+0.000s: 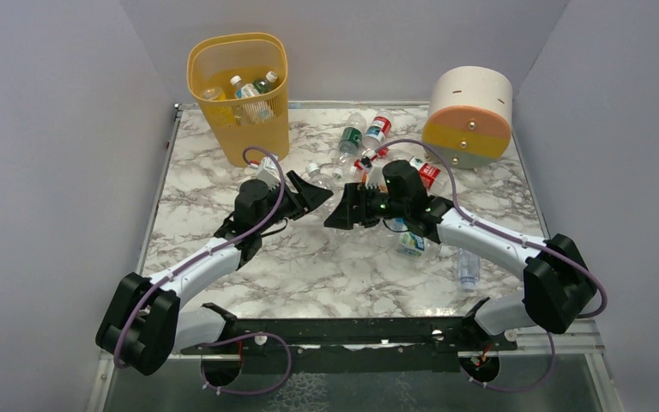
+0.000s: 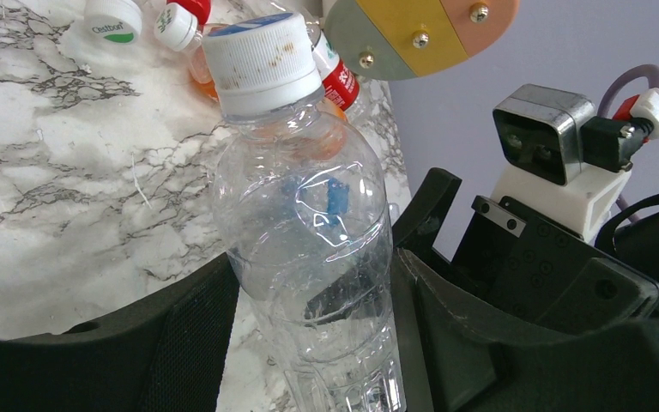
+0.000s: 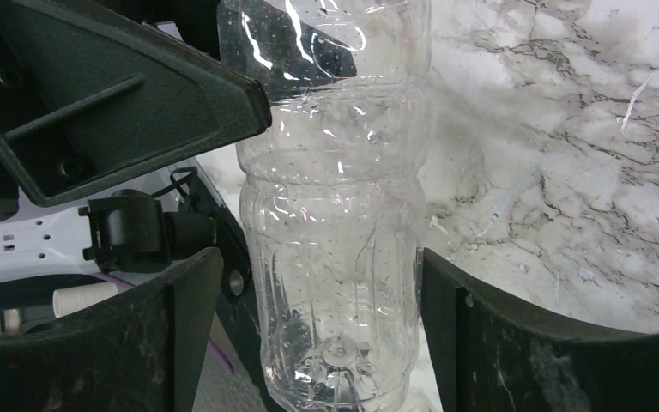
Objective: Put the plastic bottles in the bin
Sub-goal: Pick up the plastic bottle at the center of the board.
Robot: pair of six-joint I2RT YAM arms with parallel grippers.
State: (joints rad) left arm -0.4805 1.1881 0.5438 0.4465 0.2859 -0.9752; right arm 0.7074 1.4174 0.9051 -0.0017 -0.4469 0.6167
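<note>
The left hand [image 2: 309, 339] is clamped on a clear, label-less bottle [image 2: 305, 215], its fingers pressed against both sides of the body. The right hand [image 3: 322, 330] is open around the same bottle's lower end, with a sliver of daylight beside one finger. The bottle hangs above the surface [image 1: 309, 266], nearer the arms than the bin [image 1: 253, 137] and a little to its right.

I judge the task partly done. A few bottles [image 1: 249, 88] already lie inside the bin. The held one is not yet in. A cluster [image 1: 365, 142] lies to the bin's right, about level with its base. Two more, [image 1: 410, 242] and [image 1: 468, 268], lie farther right of the bin and well nearer the arms. The striped drum [image 1: 470, 116] stands far right of the bin.

Only the top view shows the bin and its contents, but it hardly shows the held bottle between the two hands. The left wrist view shows the bottle's white, brown-speckled cap and the grip. The right wrist view shows the base and the gap at that hand.
</note>
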